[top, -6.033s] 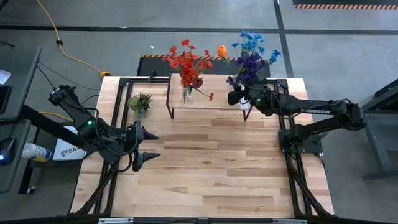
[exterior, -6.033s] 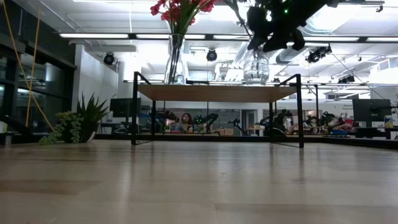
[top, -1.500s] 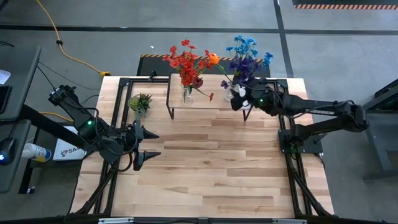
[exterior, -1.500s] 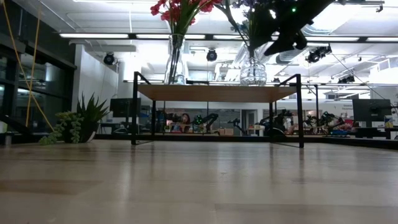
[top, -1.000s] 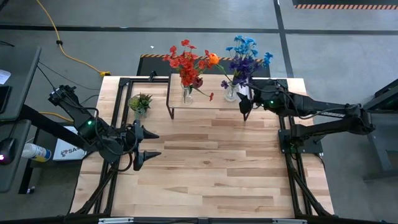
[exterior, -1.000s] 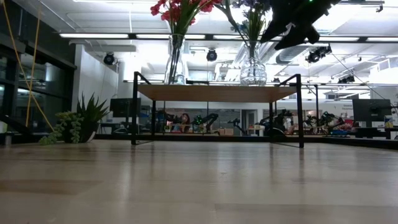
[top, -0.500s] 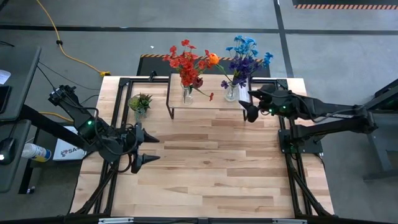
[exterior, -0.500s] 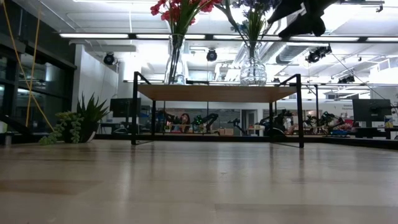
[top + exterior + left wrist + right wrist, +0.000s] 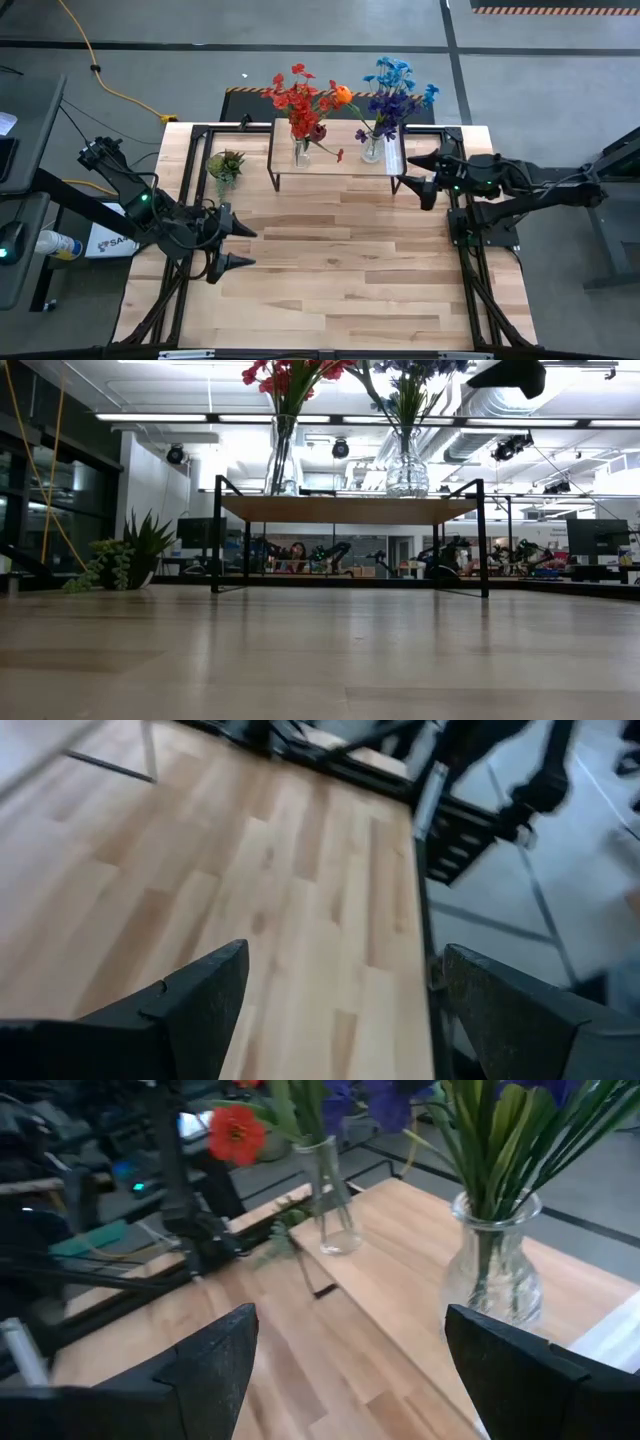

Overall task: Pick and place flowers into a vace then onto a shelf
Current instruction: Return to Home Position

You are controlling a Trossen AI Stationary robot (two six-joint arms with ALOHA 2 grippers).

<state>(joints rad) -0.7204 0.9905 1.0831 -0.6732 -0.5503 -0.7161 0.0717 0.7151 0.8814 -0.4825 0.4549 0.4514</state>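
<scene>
Fingers (image 9: 215,1360) wide and empty, the right gripper (image 9: 413,176) has pulled clear of the second vase (image 9: 372,150) on the shelf (image 9: 340,160), so placing seems done; the left gripper (image 9: 236,246) waits open over the worktop (image 9: 330,265).

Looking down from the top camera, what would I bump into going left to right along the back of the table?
small green plant → vase of red flowers → vase of blue and purple flowers → right gripper, open
</scene>
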